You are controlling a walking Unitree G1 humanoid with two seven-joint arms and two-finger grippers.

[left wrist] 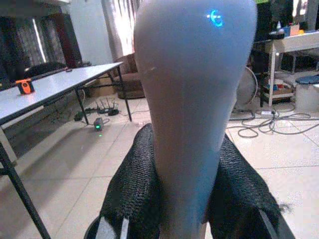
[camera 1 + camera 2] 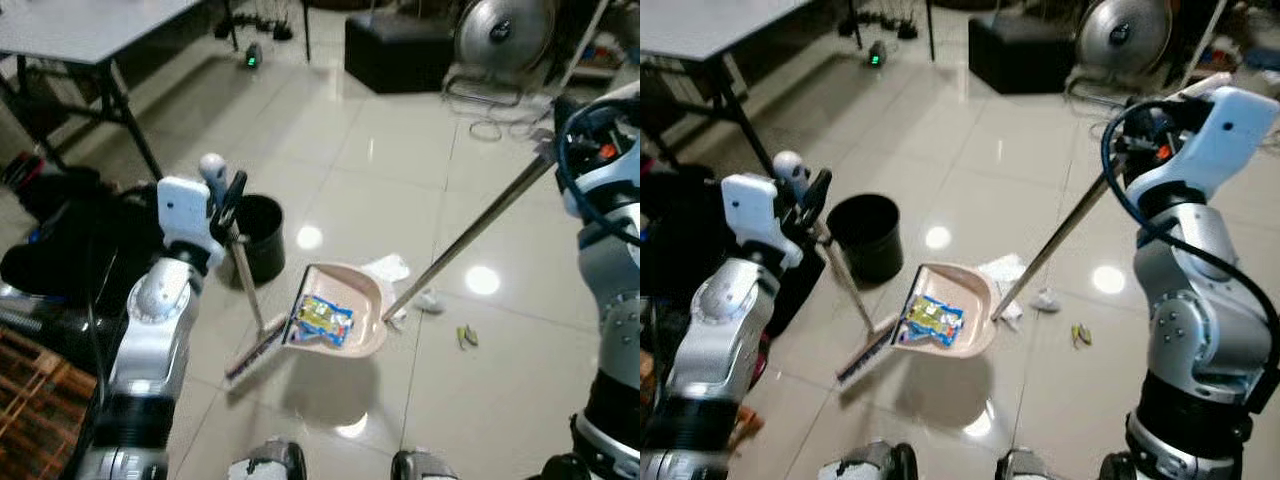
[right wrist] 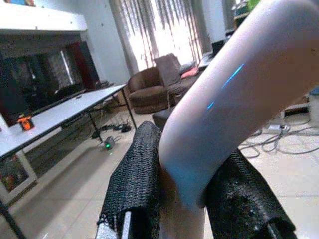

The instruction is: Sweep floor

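Note:
A pink dustpan [image 2: 345, 305] is held above the tiled floor with a colourful wrapper [image 2: 325, 318] in it. A broom's handle [image 2: 245, 275] rises to a white knob, and my left gripper [image 2: 226, 203] is shut on it; in the left wrist view the black fingers [image 1: 134, 189] clamp the pale handle [image 1: 192, 99]. My right gripper [image 2: 1130, 150] is shut on the dustpan's long handle, which slants down to the dustpan's right edge. In the right wrist view the fingers [image 3: 132, 194] squeeze the stick [image 3: 224, 114]. Crumpled white paper [image 2: 388, 268], a smaller white scrap [image 2: 430, 300] and a yellow-green scrap [image 2: 467, 337] lie on the floor.
A black bin [image 2: 260, 238] stands just left of the dustpan. Dark bags [image 2: 70, 230] pile up at the left under a grey table [image 2: 90, 30]. Farther back are a black box [image 2: 400, 50], a floor fan [image 2: 505, 30] and loose cables [image 2: 490, 125]. My feet [image 2: 270, 462] show at the bottom.

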